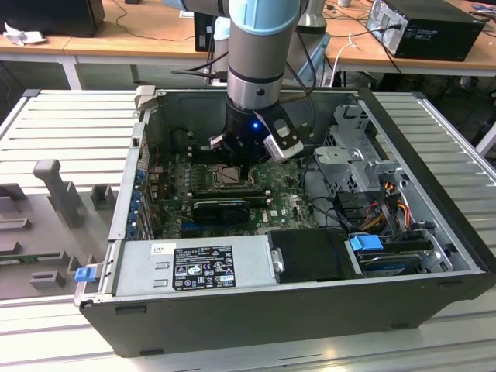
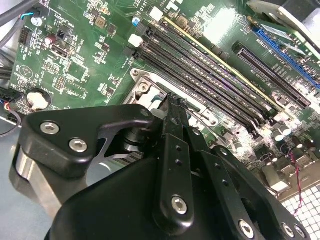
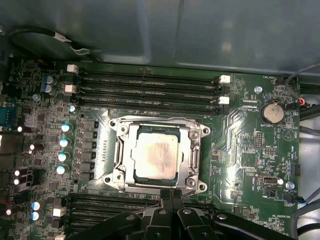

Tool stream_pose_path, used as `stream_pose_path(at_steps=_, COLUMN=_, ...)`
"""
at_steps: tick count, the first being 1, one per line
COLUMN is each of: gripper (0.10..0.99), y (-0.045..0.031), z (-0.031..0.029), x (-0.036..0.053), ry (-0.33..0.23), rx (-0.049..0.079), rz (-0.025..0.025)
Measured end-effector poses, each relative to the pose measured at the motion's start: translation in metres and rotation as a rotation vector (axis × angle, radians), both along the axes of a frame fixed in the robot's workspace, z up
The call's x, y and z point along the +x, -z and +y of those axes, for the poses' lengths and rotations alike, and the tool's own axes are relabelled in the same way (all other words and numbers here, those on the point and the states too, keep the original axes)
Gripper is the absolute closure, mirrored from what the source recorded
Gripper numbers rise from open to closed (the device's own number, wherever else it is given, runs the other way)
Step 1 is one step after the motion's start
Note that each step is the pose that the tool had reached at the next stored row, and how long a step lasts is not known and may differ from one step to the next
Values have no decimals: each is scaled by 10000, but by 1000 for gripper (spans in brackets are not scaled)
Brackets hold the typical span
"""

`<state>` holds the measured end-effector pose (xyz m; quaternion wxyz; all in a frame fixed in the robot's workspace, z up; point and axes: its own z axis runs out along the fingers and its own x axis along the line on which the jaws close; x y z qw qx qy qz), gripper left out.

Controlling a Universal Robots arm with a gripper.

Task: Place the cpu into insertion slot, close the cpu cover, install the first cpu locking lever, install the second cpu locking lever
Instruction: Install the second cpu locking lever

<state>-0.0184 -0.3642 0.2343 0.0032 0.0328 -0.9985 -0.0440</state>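
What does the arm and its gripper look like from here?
The arm is a grey cylinder with a pale blue band and a small blue light on its black wrist. The gripper has slim matte-black fingers on linkage plates with silver screws.

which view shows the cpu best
The first wrist view: the cpu lies face-up in the insertion slot, unobstructed. In the exterior view it looks small and dim; in the second wrist view the gripper covers it.
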Motion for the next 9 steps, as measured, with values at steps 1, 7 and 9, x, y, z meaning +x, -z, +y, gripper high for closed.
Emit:
stream_pose_path(at_steps=1, gripper=980, y=1, z=-1, x=0, ry=0, rx=2, rz=0)
stream_pose_path(at_steps=7, gripper=980, y=5, z=-7, x=0, ry=0, rx=8, rz=0)
stream_pose_path(at_steps=9, gripper=980, y=7, z=-11, x=-1, ry=0, rx=7, rz=0)
